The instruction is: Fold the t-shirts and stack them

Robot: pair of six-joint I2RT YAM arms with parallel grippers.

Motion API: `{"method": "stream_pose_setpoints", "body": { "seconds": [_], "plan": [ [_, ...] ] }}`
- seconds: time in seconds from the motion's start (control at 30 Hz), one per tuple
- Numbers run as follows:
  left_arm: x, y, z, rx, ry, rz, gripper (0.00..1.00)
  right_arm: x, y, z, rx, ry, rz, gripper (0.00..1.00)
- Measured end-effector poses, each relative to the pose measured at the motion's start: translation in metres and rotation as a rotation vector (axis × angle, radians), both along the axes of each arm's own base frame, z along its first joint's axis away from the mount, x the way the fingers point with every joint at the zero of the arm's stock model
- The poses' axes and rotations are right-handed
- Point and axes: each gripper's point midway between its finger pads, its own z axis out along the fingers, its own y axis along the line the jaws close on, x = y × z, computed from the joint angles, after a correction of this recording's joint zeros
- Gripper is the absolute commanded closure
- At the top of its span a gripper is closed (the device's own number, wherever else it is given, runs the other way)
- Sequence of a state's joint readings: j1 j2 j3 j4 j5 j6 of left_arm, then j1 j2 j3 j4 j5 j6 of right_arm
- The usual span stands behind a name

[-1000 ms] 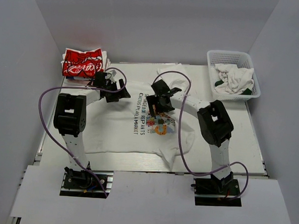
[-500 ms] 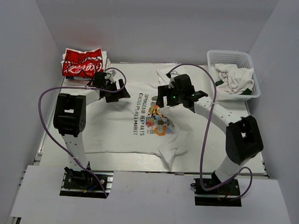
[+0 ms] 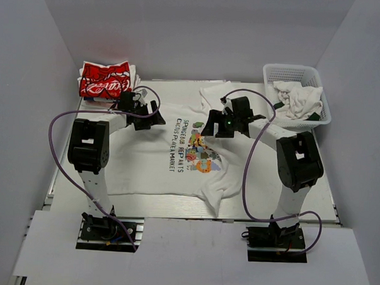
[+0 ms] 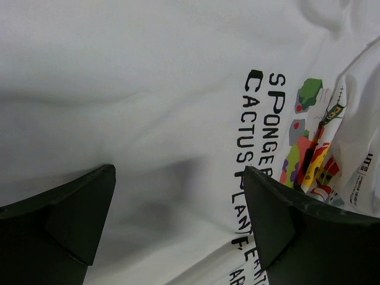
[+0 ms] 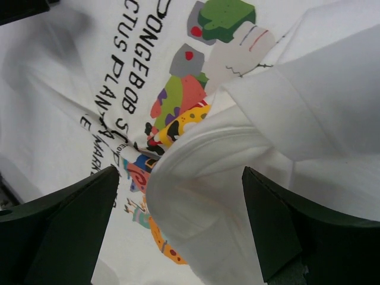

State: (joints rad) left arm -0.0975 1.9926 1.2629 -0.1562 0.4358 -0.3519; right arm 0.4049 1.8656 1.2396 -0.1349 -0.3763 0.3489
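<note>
1. Left gripper (image 4: 178, 181) stood released, jaws wide and empty; the white shirt (image 4: 136, 89) lay flat beneath it, its lettering by the right finger.
2. Right gripper (image 5: 178, 178) gaped, grasping nothing; a raised fold of that shirt sat between its fingers.
3. Red shirt (image 3: 104, 79) lay folded just beyond the left gripper.

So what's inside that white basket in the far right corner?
Crumpled white cloth fills the basket, with dark green bits peeking out at its near edge. Whatever lies beneath the cloth is covered, so I cannot tell.
</note>
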Motion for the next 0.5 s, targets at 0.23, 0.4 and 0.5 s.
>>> {"method": "stream_pose_setpoints", "body": {
  "seconds": [0.23, 0.4, 0.5],
  "plan": [
    [0.0, 0.0, 0.0, 0.0, 0.0, 0.0, 0.0, -0.007, 0.022, 0.008, 0.153, 0.042, 0.075, 0.1],
    [0.0, 0.0, 0.0, 0.0, -0.001, 0.0, 0.0, -0.012, 0.034, 0.001, 0.219, 0.093, 0.112, 0.1],
    [0.0, 0.0, 0.0, 0.0, 0.0, 0.0, 0.0, -0.011, 0.038, 0.006, 0.249, 0.087, 0.123, 0.1]
  ]
}}
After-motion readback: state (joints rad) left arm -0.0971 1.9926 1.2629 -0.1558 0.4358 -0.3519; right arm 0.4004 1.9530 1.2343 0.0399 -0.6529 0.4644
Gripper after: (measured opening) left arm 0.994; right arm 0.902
